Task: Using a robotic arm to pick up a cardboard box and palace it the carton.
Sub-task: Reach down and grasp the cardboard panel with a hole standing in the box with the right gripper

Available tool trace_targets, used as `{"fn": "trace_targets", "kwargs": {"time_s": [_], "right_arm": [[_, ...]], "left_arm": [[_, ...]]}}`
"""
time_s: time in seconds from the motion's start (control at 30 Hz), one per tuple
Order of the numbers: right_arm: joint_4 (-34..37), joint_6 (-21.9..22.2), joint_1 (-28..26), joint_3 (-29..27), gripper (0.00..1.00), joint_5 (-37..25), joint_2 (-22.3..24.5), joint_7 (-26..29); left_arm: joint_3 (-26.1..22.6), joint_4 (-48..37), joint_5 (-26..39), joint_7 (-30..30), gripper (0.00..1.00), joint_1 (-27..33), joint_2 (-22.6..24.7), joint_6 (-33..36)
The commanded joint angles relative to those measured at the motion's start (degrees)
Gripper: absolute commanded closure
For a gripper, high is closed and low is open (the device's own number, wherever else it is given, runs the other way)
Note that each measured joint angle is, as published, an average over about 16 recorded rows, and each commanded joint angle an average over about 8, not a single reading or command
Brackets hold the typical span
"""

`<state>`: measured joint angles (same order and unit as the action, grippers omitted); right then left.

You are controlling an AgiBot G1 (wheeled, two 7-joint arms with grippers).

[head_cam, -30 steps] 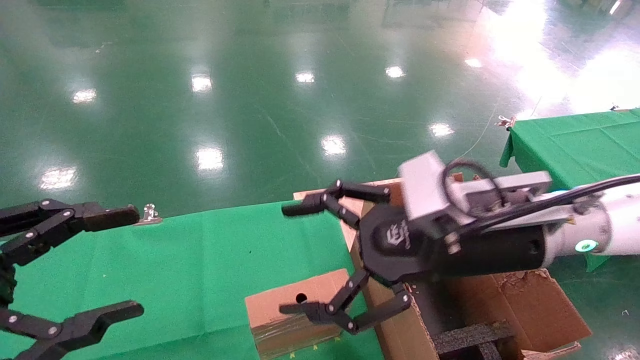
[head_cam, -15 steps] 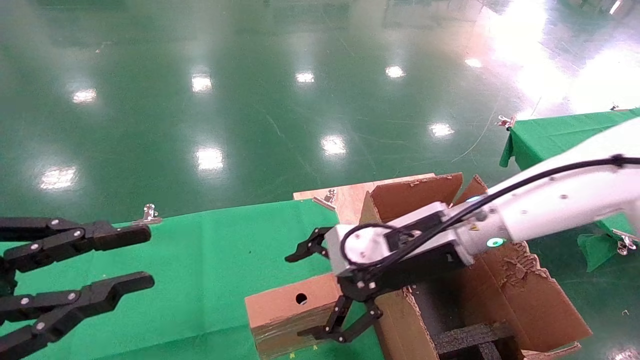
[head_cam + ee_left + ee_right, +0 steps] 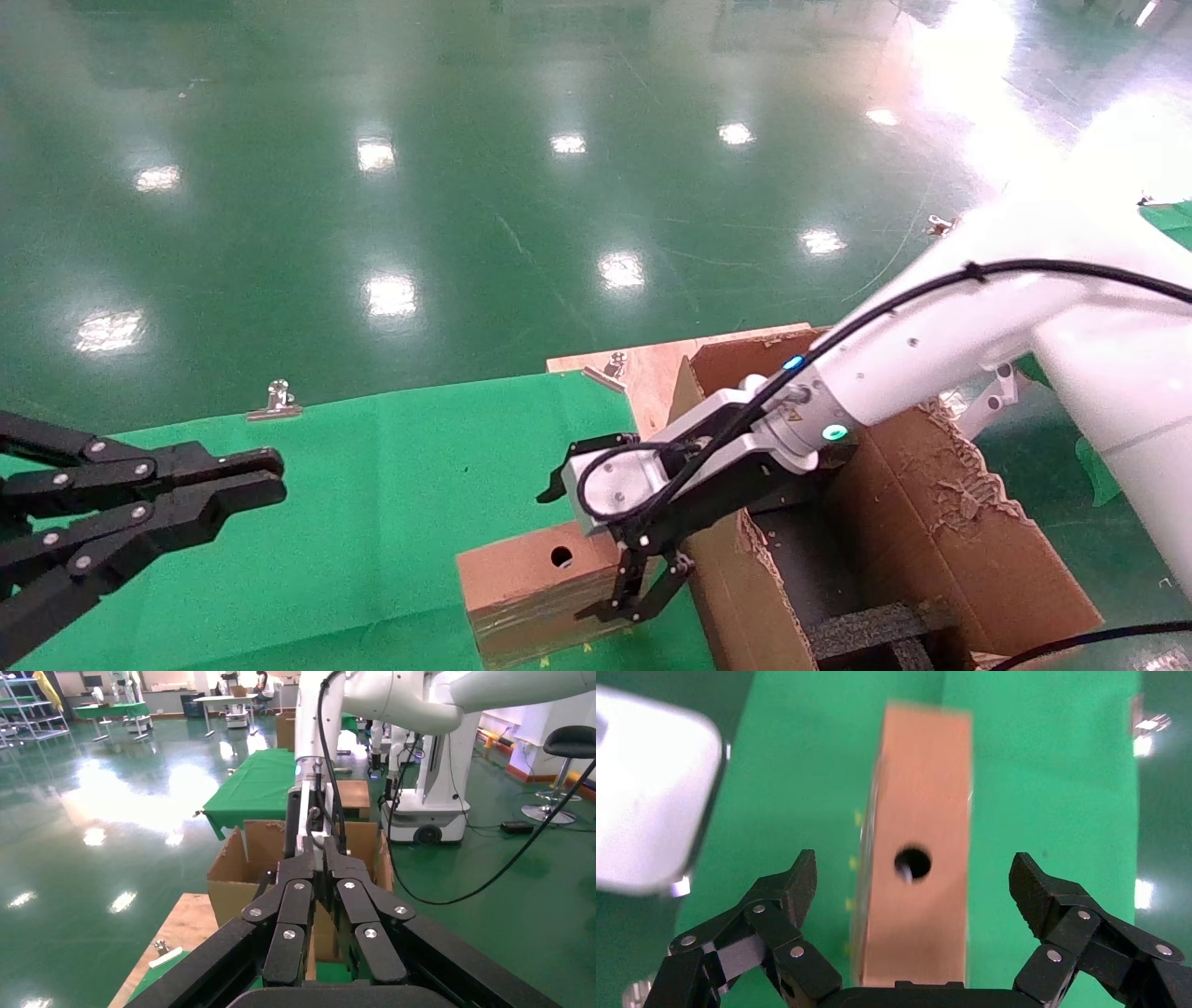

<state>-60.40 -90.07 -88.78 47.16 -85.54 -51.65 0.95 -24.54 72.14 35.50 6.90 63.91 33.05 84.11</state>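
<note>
The right gripper (image 3: 912, 881) hangs over the cardboard box (image 3: 918, 846), its fingers (image 3: 786, 888) spread wide to either side, not touching it. The left gripper (image 3: 251, 475) idles with fingers together.

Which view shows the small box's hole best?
The right wrist view: the hole sits centred between the open right pincer. The head view shows it small on the box. The left wrist view hides it.

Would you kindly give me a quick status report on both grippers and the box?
Right gripper open, straddling the cardboard box, no contact visible. Left gripper shut, parked off left. Box upright on green cloth beside carton. Nothing in the way.
</note>
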Motion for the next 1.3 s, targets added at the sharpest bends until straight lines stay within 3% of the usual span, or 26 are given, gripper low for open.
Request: {"fn": "trace_targets", "kwargs": {"time_s": [0.03,0.27,0.33,0.53,0.57,0.63,1.3], "right_arm": [[0.5,-0.1,-1.5,1.8,0.0,-2.1,-1.2,-0.8],[0.9,0.2,-3.9,5.5,0.0,-4.4,-3.0,-2.8],[0.8,0.4,-4.1,6.1,0.09,-4.5,-3.2,-3.0],[0.9,0.6,-4.7,7.3,0.82,-4.9,-3.5,-3.2],[0.9,0.6,-4.8,7.4,0.93,-5.0,-3.6,-3.2],[0.9,0.7,-4.8,7.5,1.0,-4.9,-3.6,-3.2],[0.8,0.6,-4.4,6.9,1.0,-4.5,-3.3,-3.2]], "left_arm": [[0.0,0.0,0.0,0.0,1.0,0.0,0.0,0.0],[0.0,0.0,0.0,0.0,0.97,0.0,0.0,0.0],[0.0,0.0,0.0,0.0,0.72,0.0,0.0,0.0],[0.0,0.0,0.0,0.0,0.0,0.0,0.0,0.0],[0.0,0.0,0.0,0.0,0.0,0.0,0.0,0.0],[0.0,0.0,0.0,0.0,0.0,0.0,0.0,0.0],[0.0,0.0,0.0,0.0,0.0,0.0,0.0,0.0]]}}
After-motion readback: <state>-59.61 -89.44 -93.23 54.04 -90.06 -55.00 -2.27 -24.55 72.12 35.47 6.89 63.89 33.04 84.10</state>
